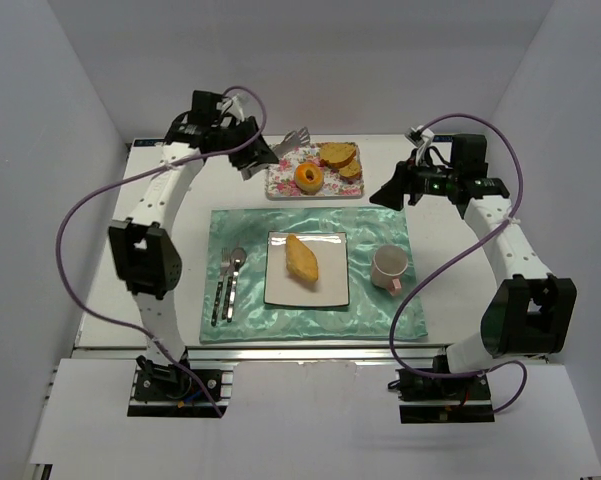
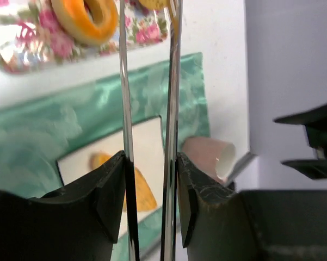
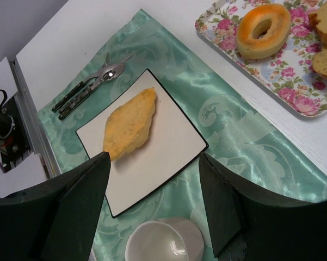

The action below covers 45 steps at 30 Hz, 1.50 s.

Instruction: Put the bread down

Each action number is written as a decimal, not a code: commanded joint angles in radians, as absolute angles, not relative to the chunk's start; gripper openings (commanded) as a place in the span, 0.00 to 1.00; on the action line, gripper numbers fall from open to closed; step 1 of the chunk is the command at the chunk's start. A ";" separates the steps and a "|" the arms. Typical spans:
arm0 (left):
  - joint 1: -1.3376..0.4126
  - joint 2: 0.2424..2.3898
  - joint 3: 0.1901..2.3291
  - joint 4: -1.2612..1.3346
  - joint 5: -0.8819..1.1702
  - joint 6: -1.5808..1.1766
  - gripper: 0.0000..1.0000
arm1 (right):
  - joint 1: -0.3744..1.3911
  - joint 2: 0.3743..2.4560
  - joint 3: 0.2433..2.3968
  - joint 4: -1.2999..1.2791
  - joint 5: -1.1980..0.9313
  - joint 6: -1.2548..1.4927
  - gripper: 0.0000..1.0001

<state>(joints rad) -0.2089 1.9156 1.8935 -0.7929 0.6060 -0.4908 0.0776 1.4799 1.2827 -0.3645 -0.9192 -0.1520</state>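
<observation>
Yellow bread [image 1: 303, 262] is laid on the white square plate [image 1: 278, 292], in the middle of the shiny green mat [image 1: 380, 310] on the counter [image 1: 215, 190]. A pink cup [image 1: 390, 268] is set on the mat just right of the plate. A fork and spoon [image 1: 228, 285] are laid on the left. Behind the mat, a flowery tray [image 1: 283, 183] is seen with a ring bun [image 1: 308, 177] and brown slices [image 1: 340, 158] on it. Metal tongs [image 2: 126, 109] are gripped by the left end effector [image 1: 255, 160] by the tray's left end, with both thin arms squeezed between its fingers [image 2: 106, 190]. The right end effector [image 1: 385, 193] is held near the tray's right end, spread wide, with nothing in it.
</observation>
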 commanded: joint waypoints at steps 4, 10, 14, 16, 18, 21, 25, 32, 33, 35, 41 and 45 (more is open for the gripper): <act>-0.319 2.163 2.255 -0.816 0.486 -0.364 0.48 | 0.011 1.482 1.364 -0.330 -0.977 -0.110 0.72; -0.417 2.258 2.322 -0.721 0.325 -0.265 0.49 | -0.064 1.482 1.378 -0.325 -0.992 -0.097 0.72; -0.448 2.272 2.298 -0.681 0.253 -0.224 0.50 | -0.077 1.480 1.368 -0.325 -0.999 -0.097 0.72; -0.459 2.273 2.276 -0.670 0.221 -0.204 0.50 | -0.081 1.479 1.358 -0.324 -1.003 -0.092 0.72; -0.468 2.283 2.272 -0.660 0.193 -0.186 0.49 | -0.083 1.476 1.348 -0.313 -1.005 -0.083 0.72; -0.483 2.309 2.273 -0.653 0.181 -0.172 0.49 | -0.083 1.473 1.336 -0.305 -1.012 -0.077 0.72; -0.509 2.338 2.284 -0.649 0.137 -0.150 0.50 | -0.086 1.470 1.330 -0.307 -1.017 -0.078 0.72; -0.531 2.345 2.269 -0.646 0.143 -0.137 0.52 | -0.098 1.459 1.305 -0.290 -1.025 -0.071 0.72; -0.531 2.342 2.263 -0.644 0.144 -0.137 0.52 | -0.098 1.457 1.299 -0.285 -1.026 -0.069 0.72; -0.531 2.333 2.249 -0.643 0.147 -0.133 0.52 | -0.100 1.457 1.296 -0.281 -1.028 -0.067 0.72; -0.534 2.345 2.249 -0.649 0.127 -0.133 0.53 | -0.101 1.460 1.293 -0.275 -1.031 -0.060 0.72; -0.537 2.341 2.227 -0.650 0.117 -0.124 0.53 | -0.103 1.456 1.290 -0.279 -1.031 -0.064 0.72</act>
